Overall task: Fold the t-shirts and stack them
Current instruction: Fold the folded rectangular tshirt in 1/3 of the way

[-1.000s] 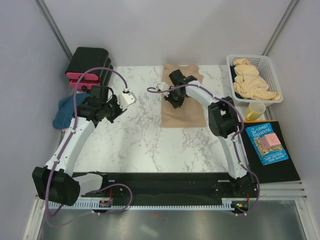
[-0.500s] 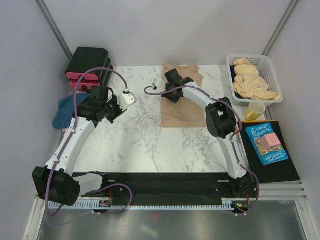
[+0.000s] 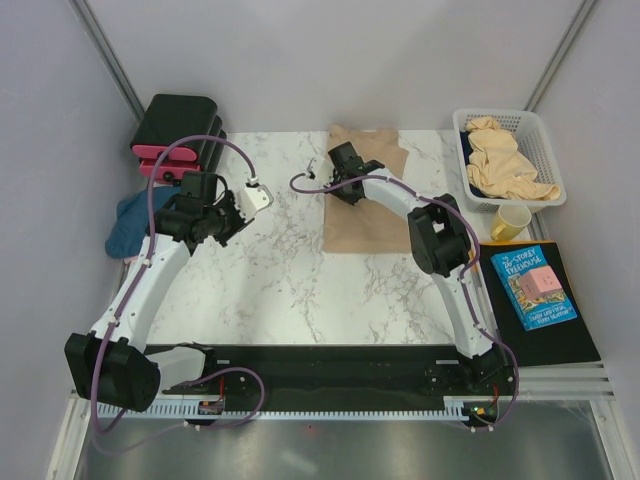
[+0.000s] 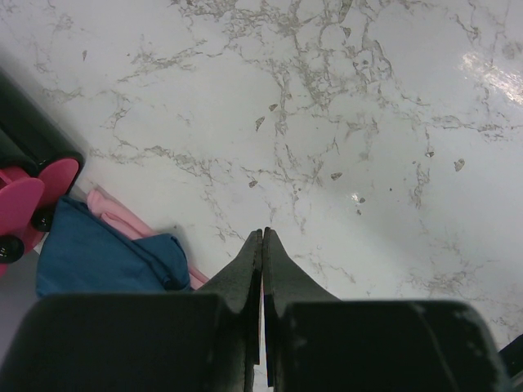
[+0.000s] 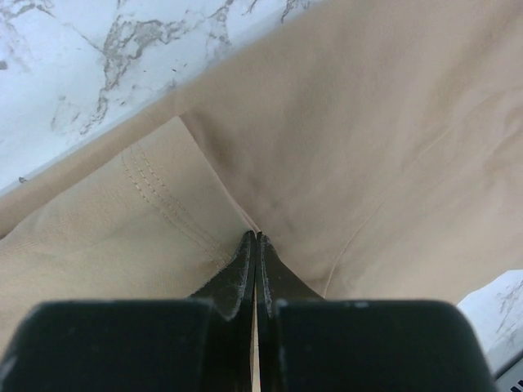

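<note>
Tan t-shirt (image 3: pixel 360 225) — flat, long axis near-to-far | right fingers (image 5: pixel 239 273) together, tips on sleeve | left fingers (image 4: pixel 249 273) together

Flat, partly folded tan t-shirt (image 3: pixel 365 220)

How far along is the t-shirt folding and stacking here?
Done, seemingly: a blue shirt lies folded on a pink shirt at the left edge. In hand: the right claw, shut, sits at the sleeve fold of the tan t-shirt spread mid-table; the left claw hangs shut. Left: crumpled shirts fill the basket.
</note>
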Action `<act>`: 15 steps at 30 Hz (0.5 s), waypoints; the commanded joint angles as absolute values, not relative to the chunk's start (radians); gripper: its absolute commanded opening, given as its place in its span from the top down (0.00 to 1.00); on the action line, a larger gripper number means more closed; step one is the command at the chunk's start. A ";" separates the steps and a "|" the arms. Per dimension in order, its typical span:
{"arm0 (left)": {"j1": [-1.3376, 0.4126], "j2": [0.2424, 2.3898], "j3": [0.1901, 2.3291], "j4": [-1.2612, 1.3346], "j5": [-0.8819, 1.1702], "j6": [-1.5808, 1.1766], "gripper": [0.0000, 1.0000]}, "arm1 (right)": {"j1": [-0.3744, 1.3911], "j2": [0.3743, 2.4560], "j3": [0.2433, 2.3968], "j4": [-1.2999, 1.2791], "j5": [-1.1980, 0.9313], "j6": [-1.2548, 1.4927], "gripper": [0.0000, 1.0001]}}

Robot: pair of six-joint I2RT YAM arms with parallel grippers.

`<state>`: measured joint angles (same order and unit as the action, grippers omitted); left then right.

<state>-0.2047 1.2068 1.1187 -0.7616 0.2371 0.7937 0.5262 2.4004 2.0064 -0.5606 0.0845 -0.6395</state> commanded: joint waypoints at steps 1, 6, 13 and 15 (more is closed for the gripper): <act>-0.207 1.201 1.135 -0.752 0.247 0.818 0.98 | 0.520 2.336 1.997 -0.537 0.115 -0.615 1.00; -0.207 1.200 1.137 -0.753 0.247 0.819 0.98 | 0.517 2.252 1.983 -0.540 0.117 -0.612 1.00; -0.207 1.206 1.149 -0.753 0.252 0.822 0.98 | 0.483 2.197 1.902 -0.546 0.155 -0.638 1.00; -0.207 1.209 1.155 -0.752 0.252 0.824 0.98 | 0.463 2.189 1.872 -0.552 0.152 -0.640 1.00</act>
<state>-0.2043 1.2072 1.1187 -0.7616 0.2375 0.7940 0.5007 2.2372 1.9190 -0.5526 0.1184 -0.6338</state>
